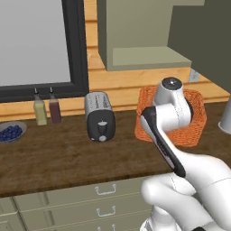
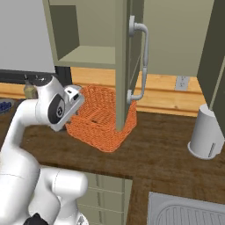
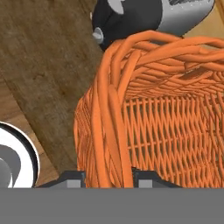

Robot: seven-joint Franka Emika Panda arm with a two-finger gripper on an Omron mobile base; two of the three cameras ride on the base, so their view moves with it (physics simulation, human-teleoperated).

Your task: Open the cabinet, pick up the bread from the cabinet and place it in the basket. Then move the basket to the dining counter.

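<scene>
The orange woven basket (image 1: 194,118) (image 2: 99,121) stands on the wooden worktop under the cabinet (image 1: 146,56) (image 2: 88,52), whose door (image 2: 125,66) hangs open with a bare shelf inside. In the hand view my gripper (image 3: 109,177) has one dark fingertip on each side of the basket's thick rim (image 3: 113,109), shut on it at the basket's corner. My white arm hides the basket's near left side in the left base view. The bread is hidden from these views, and the dining counter is out of view.
A black-and-silver toaster (image 1: 100,116) (image 3: 144,17) stands left of the basket, with two bottles (image 1: 47,110) and a bowl of blueberries (image 1: 10,131) farther left. A white cylinder (image 2: 204,138) stands right of the basket. A sink (image 2: 189,211) lies at front right, with drawers (image 1: 106,189) below the worktop.
</scene>
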